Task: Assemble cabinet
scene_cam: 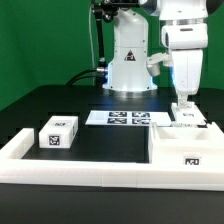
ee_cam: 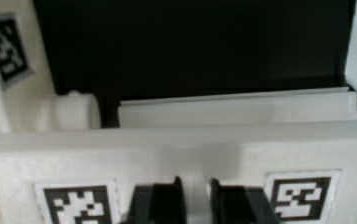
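Nearest, the low rail (scene_cam: 80, 172). Behind it, on the exterior view's right, my gripper (scene_cam: 185, 113) sits at a white tagged piece just behind the cabinet body (scene_cam: 190, 150), fingers (ee_cam: 162, 203) narrowly parted, hold unclear. I'd stay square and descend slowly.

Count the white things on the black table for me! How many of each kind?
Cabinet pieces I can tell apart, besides the one at my gripper: 2, the small block and the big box
Marker board: 1
Long low rail: 1
Total: 4
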`<state>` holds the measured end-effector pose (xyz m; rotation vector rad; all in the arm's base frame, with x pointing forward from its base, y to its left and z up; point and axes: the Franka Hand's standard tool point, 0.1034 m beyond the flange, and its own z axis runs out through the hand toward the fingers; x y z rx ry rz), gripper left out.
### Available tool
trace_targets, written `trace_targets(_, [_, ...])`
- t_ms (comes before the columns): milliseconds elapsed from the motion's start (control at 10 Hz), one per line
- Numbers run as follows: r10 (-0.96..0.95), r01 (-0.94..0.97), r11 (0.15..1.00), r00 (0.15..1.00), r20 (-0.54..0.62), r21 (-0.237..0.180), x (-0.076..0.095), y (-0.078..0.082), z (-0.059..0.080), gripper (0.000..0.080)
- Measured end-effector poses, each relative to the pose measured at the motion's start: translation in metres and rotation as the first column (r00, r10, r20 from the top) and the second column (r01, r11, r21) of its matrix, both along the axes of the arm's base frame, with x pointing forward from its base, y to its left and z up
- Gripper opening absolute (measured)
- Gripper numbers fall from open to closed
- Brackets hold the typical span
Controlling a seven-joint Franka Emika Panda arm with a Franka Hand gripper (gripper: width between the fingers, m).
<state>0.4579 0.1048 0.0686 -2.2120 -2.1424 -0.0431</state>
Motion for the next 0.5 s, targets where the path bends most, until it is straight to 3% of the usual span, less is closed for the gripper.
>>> trace_targets(500, [-0.037,0.037,0.999,0.999,0.001,0.008,0.01,0.0052,-0.0015,0.0061])
